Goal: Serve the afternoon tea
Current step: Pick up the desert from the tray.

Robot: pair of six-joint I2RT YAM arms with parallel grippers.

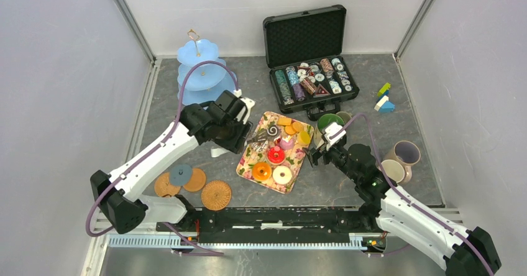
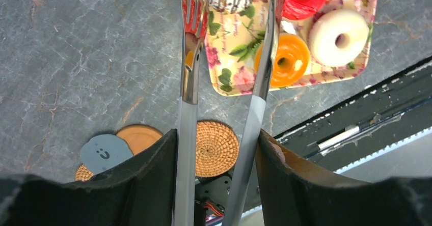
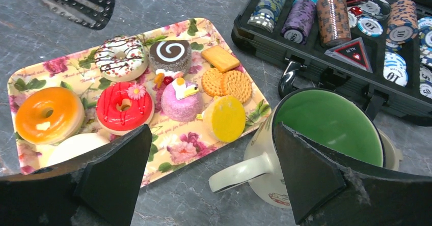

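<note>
Left gripper (image 2: pixel 218 142), jaws clenched on steel tongs (image 2: pixel 189 99) over a floral tray (image 3: pixel 183 147); right gripper (image 3: pixel 209 134), jaws gaping beside a green-lined mug (image 3: pixel 326 119); striped poker chips (image 3: pixel 395 75) read "10"

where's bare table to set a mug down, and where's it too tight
Bare table shows between stand and case, and right of the case behind the blocks. A smaller strip lies between the tray and the arm bases. Tight: tongs, tray, green mug and right gripper crowd together; coasters fill the near left.
</note>
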